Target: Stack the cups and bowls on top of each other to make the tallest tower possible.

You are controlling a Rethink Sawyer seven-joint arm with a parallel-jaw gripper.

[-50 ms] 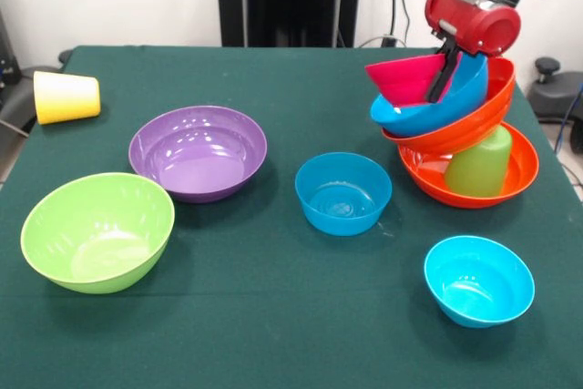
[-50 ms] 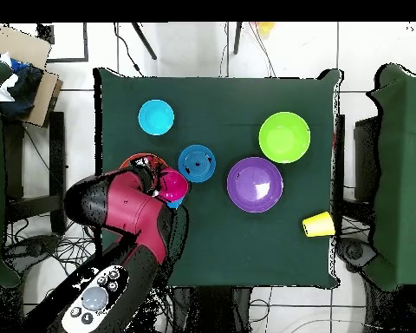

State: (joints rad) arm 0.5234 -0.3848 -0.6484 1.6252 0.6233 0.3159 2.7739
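Observation:
The tower [image 1: 460,129] leans at the right of the table. Its base is an orange bowl [image 1: 521,178] holding an upturned light green cup [image 1: 480,163]. Above these sit a tilted orange bowl [image 1: 474,125], a blue bowl [image 1: 448,108] and a tipped pink bowl [image 1: 405,79]. My gripper [image 1: 443,75] comes down from above, its black fingers shut on the pink bowl's right rim. In the overhead view the arm hides most of the pile; only the pink bowl [image 2: 172,185], a strip of orange rim [image 2: 138,160] and a bit of the blue bowl show.
On the green table [image 1: 273,325] stand loose bowls: purple [image 1: 198,152], lime green [image 1: 97,230], blue [image 1: 342,192] and small cyan [image 1: 478,280]. A yellow cup [image 1: 66,97] lies on its side at the far left corner.

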